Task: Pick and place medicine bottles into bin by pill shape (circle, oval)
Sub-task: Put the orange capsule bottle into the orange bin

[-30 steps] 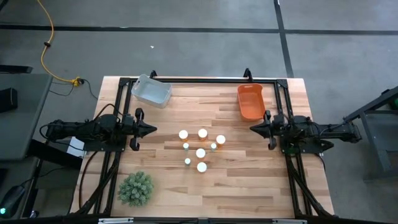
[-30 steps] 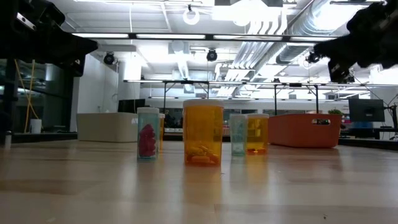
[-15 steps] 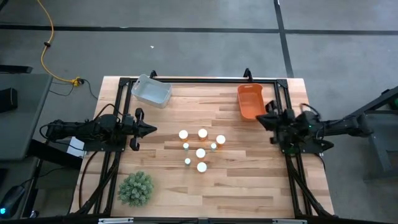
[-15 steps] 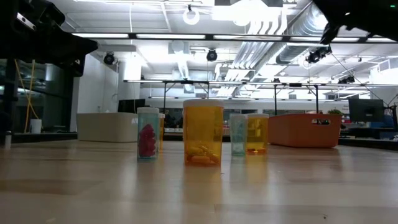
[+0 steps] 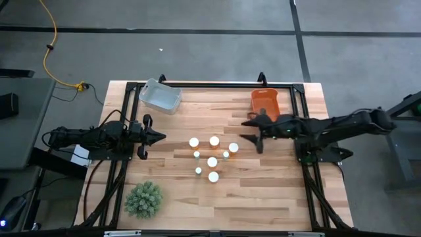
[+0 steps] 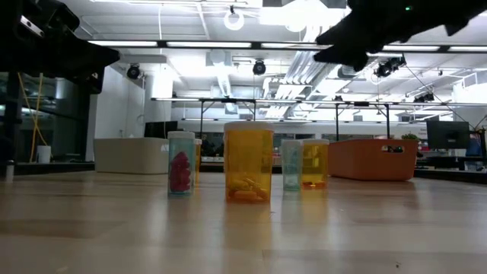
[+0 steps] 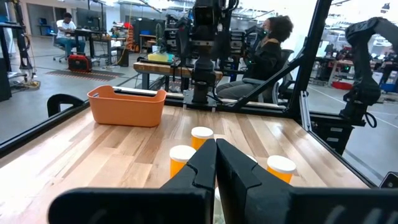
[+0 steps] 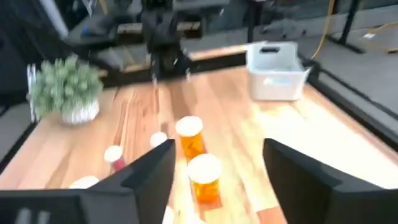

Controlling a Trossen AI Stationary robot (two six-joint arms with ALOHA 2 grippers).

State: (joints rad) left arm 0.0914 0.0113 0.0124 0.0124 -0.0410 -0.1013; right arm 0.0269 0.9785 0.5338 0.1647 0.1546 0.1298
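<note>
Several amber medicine bottles with white caps [image 5: 212,161] stand upright on their bases in a loose cluster at the middle of the wooden table. The low view shows a large amber one [image 6: 247,164] and a clear one holding red pills [image 6: 180,173]. My right gripper [image 5: 245,131] hovers open just right of the cluster, above the table, fingers pointing toward the bottles. In its wrist view two amber bottles [image 8: 204,177] lie ahead between the fingers [image 8: 149,174]. My left gripper [image 5: 161,137] waits shut, left of the cluster.
A grey bin [image 5: 160,96] sits at the far left of the table and an orange bin [image 5: 264,106] at the far right, behind my right arm. A green spiky plant ball [image 5: 144,199] stands near the front left. People sit in the room beyond the table.
My right gripper has reached from the table's right side toward the bottle cluster in the middle. Its fingers, shut a second ago, now stand wide apart. The bottles have not moved.
</note>
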